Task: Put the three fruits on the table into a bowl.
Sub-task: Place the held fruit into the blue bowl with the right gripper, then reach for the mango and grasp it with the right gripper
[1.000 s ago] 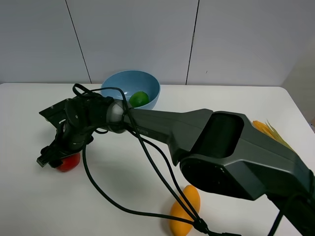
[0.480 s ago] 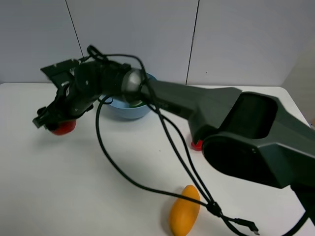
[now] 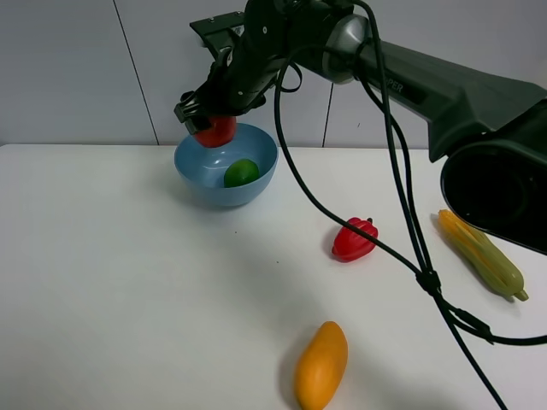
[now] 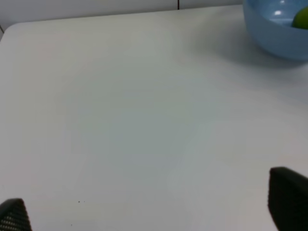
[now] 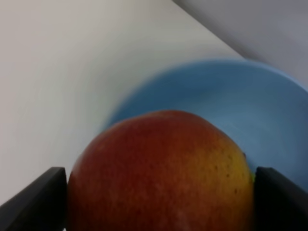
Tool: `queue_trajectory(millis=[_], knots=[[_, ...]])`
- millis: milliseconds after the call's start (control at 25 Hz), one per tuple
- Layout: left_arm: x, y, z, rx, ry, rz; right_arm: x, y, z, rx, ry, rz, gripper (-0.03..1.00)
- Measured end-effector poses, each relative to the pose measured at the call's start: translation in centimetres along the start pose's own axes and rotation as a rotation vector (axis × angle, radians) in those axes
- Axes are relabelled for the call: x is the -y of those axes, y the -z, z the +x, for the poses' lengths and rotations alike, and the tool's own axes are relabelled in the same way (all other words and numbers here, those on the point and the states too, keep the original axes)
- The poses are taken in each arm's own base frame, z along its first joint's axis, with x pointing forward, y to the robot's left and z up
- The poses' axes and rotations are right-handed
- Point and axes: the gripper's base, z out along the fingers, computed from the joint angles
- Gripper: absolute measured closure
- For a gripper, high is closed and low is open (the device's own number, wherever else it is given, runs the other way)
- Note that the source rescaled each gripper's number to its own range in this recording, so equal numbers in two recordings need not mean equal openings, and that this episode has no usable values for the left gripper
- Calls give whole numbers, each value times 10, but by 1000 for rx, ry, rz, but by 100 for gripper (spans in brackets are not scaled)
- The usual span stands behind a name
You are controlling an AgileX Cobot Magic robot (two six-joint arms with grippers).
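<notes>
My right gripper (image 3: 211,120) reaches to the back, a little left of centre, and is shut on the round red fruit (image 3: 215,131), holding it just above the back rim of the light-blue bowl (image 3: 198,175). The right wrist view shows the red fruit (image 5: 161,173) between the fingers (image 5: 41,199) with the bowl (image 5: 250,106) under it. The green lime (image 3: 241,172) lies inside the bowl. The orange-yellow mango (image 3: 321,365) lies on the white table (image 3: 128,299) at the front. My left gripper (image 4: 154,211) is open and empty over bare table; the bowl (image 4: 269,33) and the lime (image 4: 301,19) show at the frame's corner.
A red bell pepper (image 3: 354,240) lies right of centre. A corn cob with green husk (image 3: 481,253) lies at the right edge. The right arm's black cables (image 3: 410,248) hang over the table's right half. A grey wall stands behind the bowl.
My right gripper has lifted the red fruit off the table at the left and carried it up and right, to above the bowl. The lime, mango and left gripper have not moved.
</notes>
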Motion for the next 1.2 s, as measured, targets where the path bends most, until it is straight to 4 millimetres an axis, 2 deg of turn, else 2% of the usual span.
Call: queue_trajectory(millis=[200,440,480,600,760,880,1080,1200], knots=[[0,0,0,0,0,0,11,-1,2,-18,-11,17,63],[0,0,0,0,0,0,14,-23,18,-108,-21,12,63],[0,0,0,0,0,0,14,-25,19,-113,-22,12,62],[0,0,0,0,0,0,14,-29,21,-115,-33,13,46],[0,0,0,0,0,0,13,-24,18,-103,-77,12,39],[0,0,0,0,0,0,10,0,6,-59,-81,4,39],[0,0,0,0,0,0,-11,81,-25,96,-46,-21,39],[0,0,0,0,0,0,-26,120,-32,143,-7,-26,39]])
